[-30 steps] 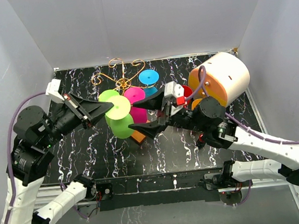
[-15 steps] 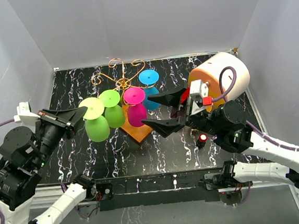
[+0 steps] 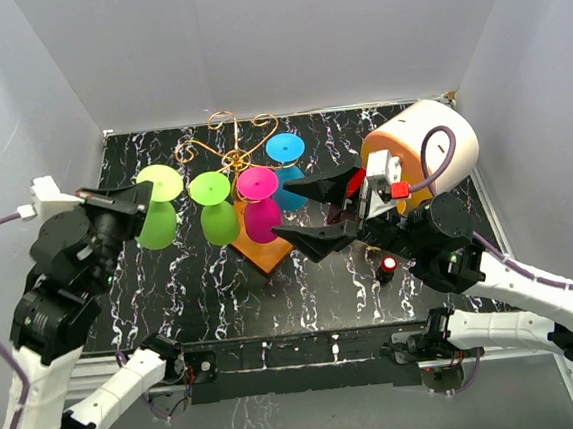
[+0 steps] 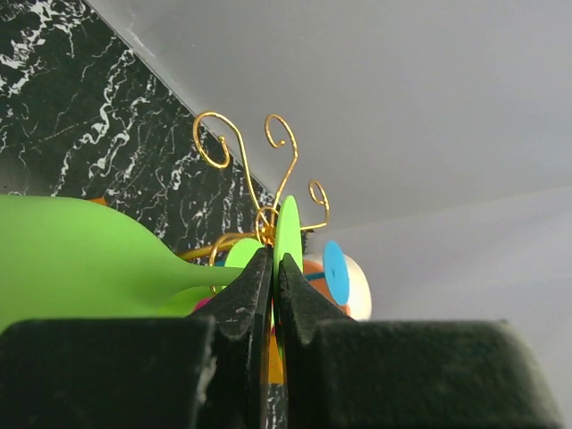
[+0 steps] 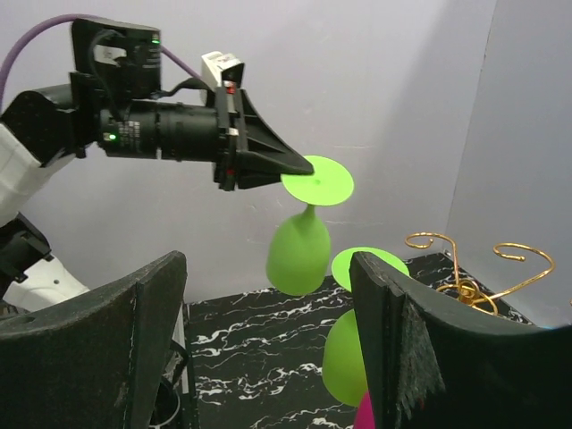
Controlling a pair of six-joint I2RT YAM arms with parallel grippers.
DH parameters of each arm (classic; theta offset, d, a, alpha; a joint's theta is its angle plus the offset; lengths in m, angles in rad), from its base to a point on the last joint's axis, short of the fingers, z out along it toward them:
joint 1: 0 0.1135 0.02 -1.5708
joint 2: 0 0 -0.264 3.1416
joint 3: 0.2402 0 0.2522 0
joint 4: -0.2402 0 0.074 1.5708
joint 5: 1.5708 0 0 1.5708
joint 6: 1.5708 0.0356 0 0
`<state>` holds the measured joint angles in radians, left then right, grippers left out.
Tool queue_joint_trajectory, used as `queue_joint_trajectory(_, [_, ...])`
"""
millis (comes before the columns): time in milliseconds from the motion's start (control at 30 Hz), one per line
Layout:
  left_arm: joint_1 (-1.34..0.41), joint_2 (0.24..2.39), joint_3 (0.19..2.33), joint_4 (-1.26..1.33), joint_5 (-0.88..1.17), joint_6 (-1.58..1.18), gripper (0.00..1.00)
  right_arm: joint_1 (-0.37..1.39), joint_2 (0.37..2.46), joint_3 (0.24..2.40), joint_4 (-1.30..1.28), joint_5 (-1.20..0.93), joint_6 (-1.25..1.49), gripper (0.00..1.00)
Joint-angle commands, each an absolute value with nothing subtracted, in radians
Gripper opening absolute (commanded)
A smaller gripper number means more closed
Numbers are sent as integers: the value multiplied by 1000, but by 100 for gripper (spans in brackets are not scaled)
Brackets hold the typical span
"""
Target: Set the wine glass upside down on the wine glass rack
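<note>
Moved left from the wine glass rack (image 3: 232, 161), the left gripper (image 3: 142, 194) pinches the foot of the green wine glass (image 3: 157, 224), bowl hanging below. Right gripper (image 3: 281, 213) gapes wide, empty.

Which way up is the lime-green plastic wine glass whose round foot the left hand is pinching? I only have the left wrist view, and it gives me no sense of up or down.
Observer: The right wrist view shows the lime-green plastic wine glass hanging bowl down, foot on top, with the left hand pinching the foot's rim.
Operator: Is it on the gold wire wine glass rack yet?
Observer: No. From above it hangs to the left of the gold wire wine glass rack, apart from it.
Operator: Is anything else on that rack?
Observer: Yes. A second green glass, a magenta glass and a blue glass hang there upside down.
</note>
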<state>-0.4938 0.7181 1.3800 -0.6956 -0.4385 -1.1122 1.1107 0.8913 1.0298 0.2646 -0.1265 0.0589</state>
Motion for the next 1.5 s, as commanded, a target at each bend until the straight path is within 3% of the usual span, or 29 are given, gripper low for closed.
queue_joint_trajectory(0, [-495,808,1362,-561,-483,-1065,0,1113,866,1054,284,-113,77,73])
queue_joint_trajectory(700, [-488,992,1309,-358,-450,-1070,0,1114,834,1048,248,-86,83,73])
queue_joint_trajectory(1467, [-352,1129,1308,-272,-227,-1113,0,1114,806,1044,237,-87,100,73])
